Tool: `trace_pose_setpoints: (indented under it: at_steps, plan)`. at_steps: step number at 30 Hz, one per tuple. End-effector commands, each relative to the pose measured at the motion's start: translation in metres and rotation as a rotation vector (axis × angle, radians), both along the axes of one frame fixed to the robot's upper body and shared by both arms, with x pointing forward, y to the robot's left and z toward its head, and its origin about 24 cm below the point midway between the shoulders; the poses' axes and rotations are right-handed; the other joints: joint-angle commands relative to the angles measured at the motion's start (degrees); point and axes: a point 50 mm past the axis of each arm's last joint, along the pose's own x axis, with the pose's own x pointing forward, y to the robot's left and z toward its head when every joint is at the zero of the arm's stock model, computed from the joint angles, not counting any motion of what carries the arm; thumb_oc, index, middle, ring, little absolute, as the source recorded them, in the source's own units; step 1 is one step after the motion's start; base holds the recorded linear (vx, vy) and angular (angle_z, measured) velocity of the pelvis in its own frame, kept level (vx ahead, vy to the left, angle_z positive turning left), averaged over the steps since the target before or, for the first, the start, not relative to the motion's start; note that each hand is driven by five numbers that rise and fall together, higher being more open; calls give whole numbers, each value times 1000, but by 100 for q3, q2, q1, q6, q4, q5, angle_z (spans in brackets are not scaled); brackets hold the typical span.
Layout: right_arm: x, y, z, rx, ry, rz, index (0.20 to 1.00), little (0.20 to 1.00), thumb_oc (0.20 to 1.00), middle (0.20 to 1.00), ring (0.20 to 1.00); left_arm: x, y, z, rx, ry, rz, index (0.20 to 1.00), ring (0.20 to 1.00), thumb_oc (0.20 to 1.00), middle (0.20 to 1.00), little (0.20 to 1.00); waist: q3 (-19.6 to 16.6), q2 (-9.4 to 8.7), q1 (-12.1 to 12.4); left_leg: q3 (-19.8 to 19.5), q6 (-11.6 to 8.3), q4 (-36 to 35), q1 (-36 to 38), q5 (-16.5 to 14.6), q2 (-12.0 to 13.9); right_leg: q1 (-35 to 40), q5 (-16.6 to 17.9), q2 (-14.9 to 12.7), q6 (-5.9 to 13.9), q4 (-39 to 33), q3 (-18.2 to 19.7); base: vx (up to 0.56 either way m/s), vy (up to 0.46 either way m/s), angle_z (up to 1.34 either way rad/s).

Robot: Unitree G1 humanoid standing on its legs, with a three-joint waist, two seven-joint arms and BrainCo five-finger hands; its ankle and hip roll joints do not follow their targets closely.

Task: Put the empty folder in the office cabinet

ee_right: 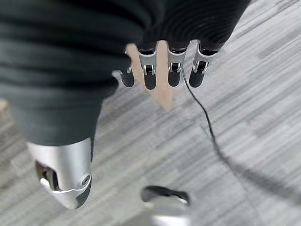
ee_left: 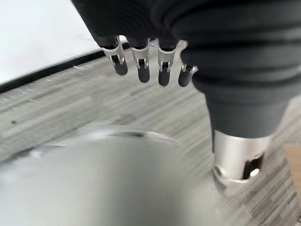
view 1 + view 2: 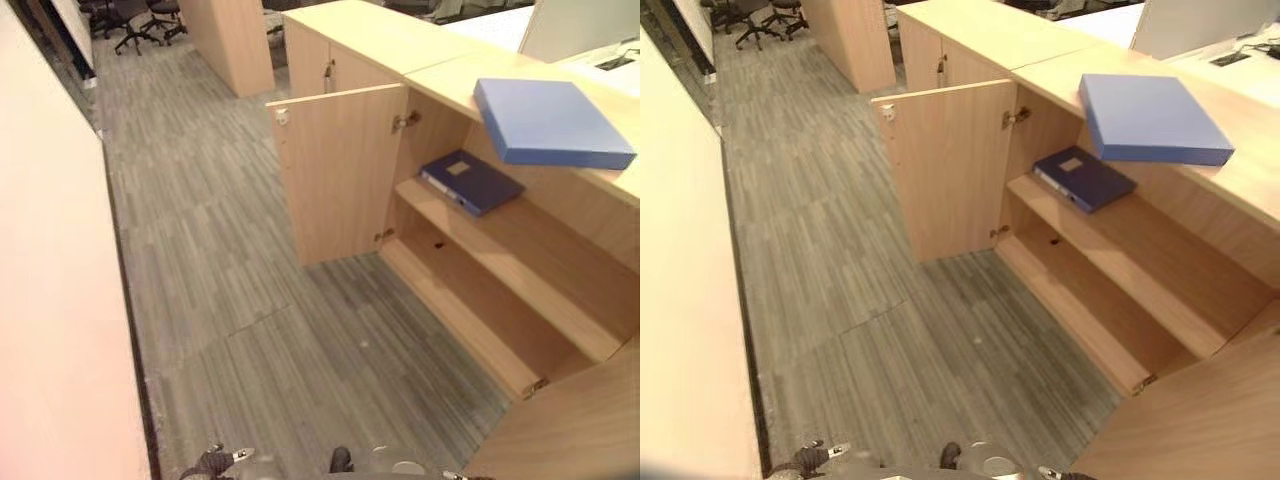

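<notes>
Folder (image 3: 548,121) — light blue, lying flat on the cabinet top at upper right of the frame, one corner overhanging the open compartment. Office cabinet (image 3: 520,290) is standing with its door (image 3: 340,175) swung open toward centre frame; a dark blue binder (image 3: 470,181) is resting on the upper shelf, just below the folder. Grey striped carpet (image 3: 230,300) is filling the middle. Left hand (image 2: 141,61) and right hand (image 1: 164,66) are both hanging over the carpet — fingers relaxed and straight, holding nothing.
</notes>
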Motion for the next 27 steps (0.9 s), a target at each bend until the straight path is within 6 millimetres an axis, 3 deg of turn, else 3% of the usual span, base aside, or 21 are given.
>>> trace_pose_setpoints:
  at_steps: [1,2,3,5,8,12,16,19,27]
  plan:
    - [-15,-26,5,-73,19,-6,1000,1000,1000,1000,1000,10,-22,-5,-47,-8,27,1000,1000,1000,1000,1000,226,357,68,92,-16,-3789,906,-411,69,17,594,-642,600,-666,-102,230,2,-190]
    - [-15,-26,5,-73,19,-6,1000,1000,1000,1000,1000,10,-22,-5,-47,-8,27,1000,1000,1000,1000,1000,236,347,73,104,-13,-3814,933,-402,57,30,593,-653,603,-667,-97,380,127,-157]
    - [-18,-25,4,-74,27,17,1000,1000,1000,1000,1000,7,-21,-5,-42,-6,48,1000,1000,1000,1000,1000,217,481,172,-671,-96,-5872,1084,-61,-160,199,417,-585,684,-578,213,322,119,-140]
    - [-25,-25,4,-78,42,23,1000,1000,1000,1000,1000,6,-21,-5,-41,-9,61,1000,1000,1000,1000,1000,201,530,200,-1462,-194,-6495,1038,282,-147,311,293,-521,680,-508,568,392,86,-128]
    - [-38,-27,3,-81,87,23,1000,1000,1000,1000,1000,0,-19,-6,-40,10,65,1000,1000,1000,1000,1000,99,648,236,-2264,-251,-6876,1077,281,-279,357,145,-382,694,-529,1158,353,115,-184]
    - [-36,-26,3,-68,86,24,1000,1000,1000,1000,1000,1,-15,-5,-25,10,25,1000,1000,1000,1000,1000,-18,696,202,-2114,-210,-6923,1273,92,-459,362,150,-529,794,-627,1345,220,215,-66]
    - [-18,-24,4,-51,43,47,1000,1000,1000,1000,1000,14,-10,-1,7,-10,-73,1000,1000,1000,1000,1000,-147,697,133,-1718,185,-6900,1451,-333,-813,109,73,-764,1034,-235,1687,192,312,-46]
    - [-5,-18,4,-29,10,72,1000,1000,1000,1000,1000,27,-13,2,9,-38,-165,1000,1000,1000,1000,1000,-213,771,-8,-1316,343,-7088,1674,-489,-955,-194,135,-833,1210,78,1876,130,281,-63]
    - [-4,-15,4,-19,15,86,1000,1000,1000,1000,1000,35,-13,4,4,-59,-185,1000,1000,1000,1000,1000,-209,783,-91,-827,415,-7144,1817,-725,-1001,-446,287,-929,1367,231,1560,51,91,-29]
